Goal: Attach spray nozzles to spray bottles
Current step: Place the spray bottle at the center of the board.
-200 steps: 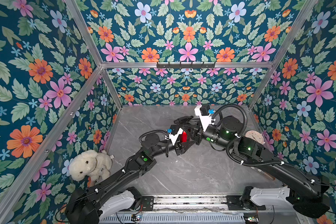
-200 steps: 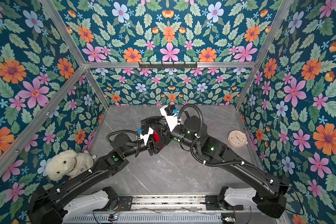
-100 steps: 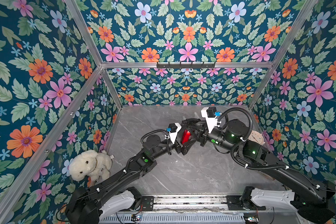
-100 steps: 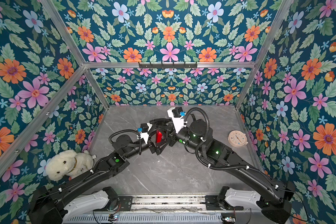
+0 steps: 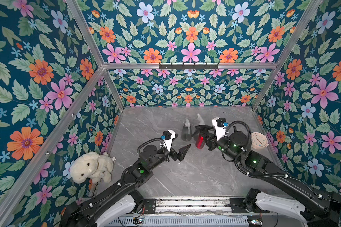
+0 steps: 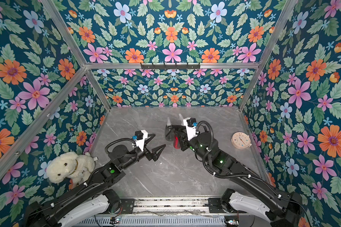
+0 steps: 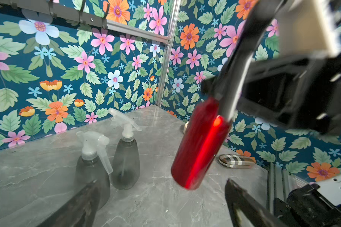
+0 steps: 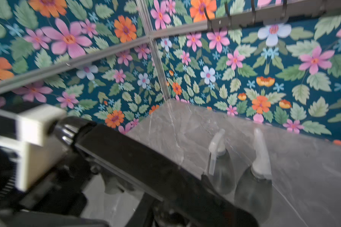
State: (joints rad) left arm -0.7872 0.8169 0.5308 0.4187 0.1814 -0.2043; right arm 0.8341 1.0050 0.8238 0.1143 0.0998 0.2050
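Red bottle point(image 7: 197, 149) dangles tilted, clamped at its black-nozzled neck by the right gripper point(image 5: 206, 137)! Left gripper point(image 6: 160, 140) gapes wide, holding nothing, bottle just beyond its tips. Two nozzle-topped grey bottles point(image 7: 126, 157) stand past both jaws.

Near half of the bench point(image 5: 185, 176) lies open; grey spray bottles point(image 7: 125, 163) and red bottle point(image 7: 199, 145) crowd the far middle.

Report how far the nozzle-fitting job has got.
Done: both grey bottles stand wearing whitish nozzles. In hand: the right pincer holds the red bottle tilted above the table, a black nozzle at its top; the left pincer is open, apart. Left: confirm that nozzle is tight, which is unclear, and set it down.
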